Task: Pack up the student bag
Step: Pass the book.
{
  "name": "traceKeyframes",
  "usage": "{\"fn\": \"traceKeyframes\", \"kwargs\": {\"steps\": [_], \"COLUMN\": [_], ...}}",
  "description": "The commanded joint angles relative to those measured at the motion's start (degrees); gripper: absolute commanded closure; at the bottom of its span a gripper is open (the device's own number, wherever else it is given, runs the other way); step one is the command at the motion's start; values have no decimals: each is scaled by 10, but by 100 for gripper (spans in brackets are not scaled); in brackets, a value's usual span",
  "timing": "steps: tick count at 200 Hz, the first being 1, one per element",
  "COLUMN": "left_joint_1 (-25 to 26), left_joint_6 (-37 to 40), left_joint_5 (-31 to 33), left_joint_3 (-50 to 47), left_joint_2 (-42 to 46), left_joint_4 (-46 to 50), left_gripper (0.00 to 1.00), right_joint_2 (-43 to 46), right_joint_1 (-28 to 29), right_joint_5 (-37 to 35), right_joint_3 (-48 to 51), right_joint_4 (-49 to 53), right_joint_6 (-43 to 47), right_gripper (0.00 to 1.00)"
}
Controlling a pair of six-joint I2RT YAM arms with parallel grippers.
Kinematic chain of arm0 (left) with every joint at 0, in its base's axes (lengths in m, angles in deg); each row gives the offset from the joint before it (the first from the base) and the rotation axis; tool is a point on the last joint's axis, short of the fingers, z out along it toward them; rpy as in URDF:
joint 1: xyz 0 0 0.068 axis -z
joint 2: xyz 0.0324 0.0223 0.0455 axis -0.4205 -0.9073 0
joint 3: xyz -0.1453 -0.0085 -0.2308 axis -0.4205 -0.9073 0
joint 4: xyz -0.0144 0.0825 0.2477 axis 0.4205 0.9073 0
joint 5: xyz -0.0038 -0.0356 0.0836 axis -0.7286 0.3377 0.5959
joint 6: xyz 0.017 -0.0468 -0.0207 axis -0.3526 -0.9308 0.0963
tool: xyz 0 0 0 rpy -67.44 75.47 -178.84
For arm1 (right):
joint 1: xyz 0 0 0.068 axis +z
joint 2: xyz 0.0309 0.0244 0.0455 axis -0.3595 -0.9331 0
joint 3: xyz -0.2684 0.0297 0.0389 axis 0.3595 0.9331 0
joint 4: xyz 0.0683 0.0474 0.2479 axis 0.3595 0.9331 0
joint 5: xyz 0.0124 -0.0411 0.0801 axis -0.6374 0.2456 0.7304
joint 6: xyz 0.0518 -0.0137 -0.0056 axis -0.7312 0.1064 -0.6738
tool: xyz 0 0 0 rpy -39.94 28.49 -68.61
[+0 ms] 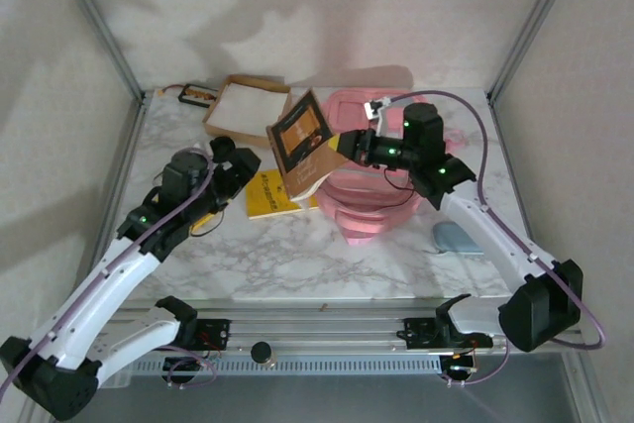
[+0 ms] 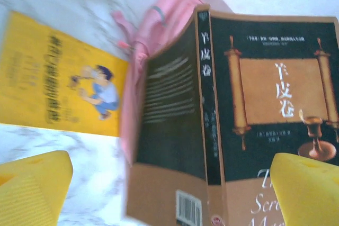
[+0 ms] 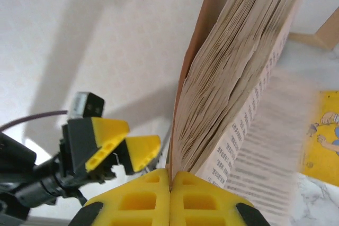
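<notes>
Progress looks early: your right gripper (image 1: 345,146), clamped on the dark book (image 1: 300,138), holds it raised at the left edge of the student bag (image 1: 371,210), at one o'clock of the table (image 1: 297,255) centre. Your left gripper (image 1: 233,156) gapes empty; the yellow book (image 1: 269,195), at the bag's nine o'clock, lies unpacked.

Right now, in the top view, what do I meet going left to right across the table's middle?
From the left: left gripper, yellow book, dark scroll-cover book, student bag, pale blue object.
</notes>
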Motion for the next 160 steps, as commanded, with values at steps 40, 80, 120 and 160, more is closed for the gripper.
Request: {"fn": "traceKeyframes", "kwargs": {"steps": [40, 80, 120, 160], "left_joint_1": [83, 93, 97, 102], "left_joint_6": [14, 3, -44, -58], "left_joint_5": [-83, -79, -111, -136], "left_joint_3": [49, 51, 31, 42], "left_joint_2": [-127, -175, -199, -218], "left_joint_4": [-225, -262, -366, -404], "left_gripper": [4, 4, 6, 18], "right_joint_2": [50, 66, 72, 82], "right_joint_1": [-46, -66, -69, -77], "right_joint_5": [46, 76, 104, 112], "right_joint_3": [-2, 18, 30, 60], "right_joint_4": [-90, -132, -157, -156], "right_joint_6": [-65, -102, -125, -126], "right_gripper": [100, 100, 100, 100]}}
